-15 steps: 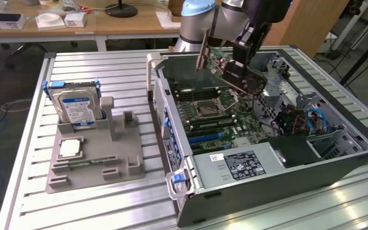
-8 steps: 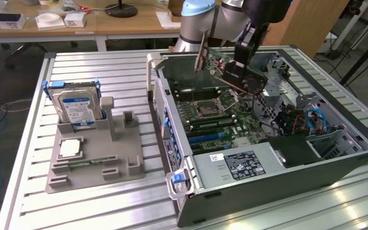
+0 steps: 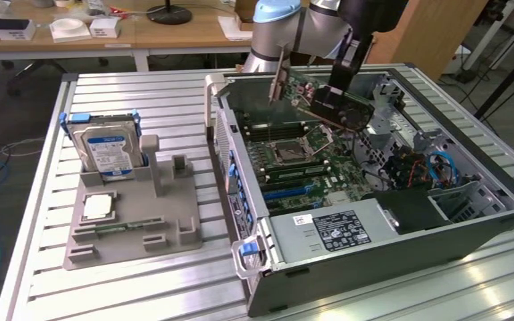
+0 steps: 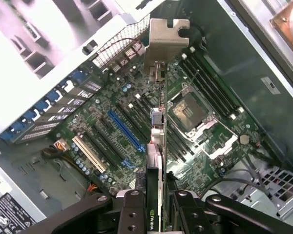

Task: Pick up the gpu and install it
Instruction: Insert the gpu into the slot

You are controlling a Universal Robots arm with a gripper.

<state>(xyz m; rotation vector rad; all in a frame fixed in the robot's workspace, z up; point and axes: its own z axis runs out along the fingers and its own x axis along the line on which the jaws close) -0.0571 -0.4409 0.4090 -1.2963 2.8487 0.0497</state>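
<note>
The gpu [image 3: 313, 93] is a green-backed card with a metal end bracket [image 3: 280, 80]. It hangs tilted above the open computer case [image 3: 471, 231], over the motherboard [image 3: 315, 167]. My gripper [image 3: 336, 100] is shut on the card's upper part. In the wrist view the gpu [image 4: 156, 146] appears edge-on, its bracket [image 4: 166, 41] pointing toward the case's rear wall. The fingers [image 4: 132, 212] clamp it from both sides, and my gripper [image 4: 156, 217] sits above the board. A blue expansion slot [image 4: 124, 129] lies on the board beside the card's edge, apart from it.
A silver hard drive [image 3: 105, 147] with a blue label stands in a grey fixture [image 3: 132, 224] at the exterior view's left, with a processor chip [image 3: 99, 207] on it. Inside the case are the power supply [image 3: 328, 231], the processor socket [image 4: 188, 114] and cables [image 3: 440, 167].
</note>
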